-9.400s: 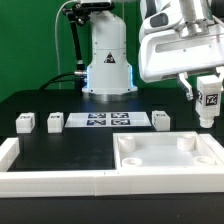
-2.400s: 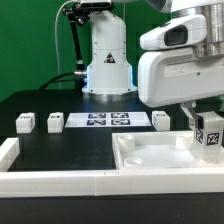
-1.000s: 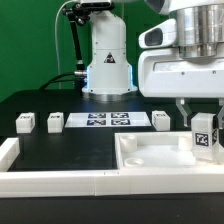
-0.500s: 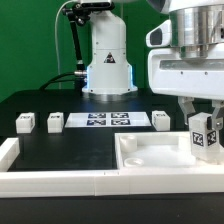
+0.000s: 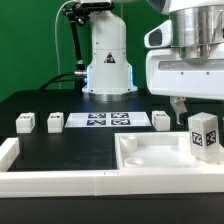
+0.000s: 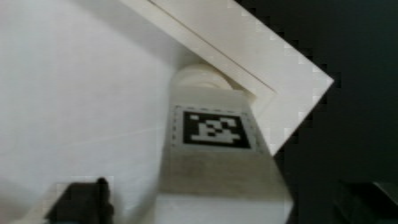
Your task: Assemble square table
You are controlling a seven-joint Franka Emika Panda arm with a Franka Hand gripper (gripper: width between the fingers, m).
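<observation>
- The arm's white base (image 5: 107, 65) stands at the back of the black table (image 5: 70, 150), well off to the exterior view's left of the gripper and behind it.
- The long white L-shaped rail (image 5: 50, 181) runs along the front edge of the table, below and in front of the gripper, and turns back at the exterior view's left end, far from the tool.
- The tabletop panel (image 5: 150, 158) lies rim-up directly under the gripper, against the rail. Most of it stretches away from the tool toward the exterior view's left. In the wrist view its raised rim meets in a corner just past the fingers.
- The gripper (image 6: 226, 200) hangs over that corner of the panel with its jaws wide apart and nothing in its grasp. The wrist view shows the two dark fingers (image 6: 80, 200) with a clear gap between each and the part between them.
- The marker board (image 5: 103, 121) lies flat on the table, well to the exterior view's left of the gripper and farther back.
- The upright leg (image 5: 204, 137) stands on end in the panel's corner, right beneath the gripper and midway between the fingers, touching neither. Its tag faces both cameras. Whether it is fastened to the panel cannot be told.
- Three loose legs sit on the table apart from the tool. One (image 5: 161, 120) is near the gripper, just beside the marker board's end. The other two (image 5: 55, 122) (image 5: 25, 122) are beyond the board's far end.
</observation>
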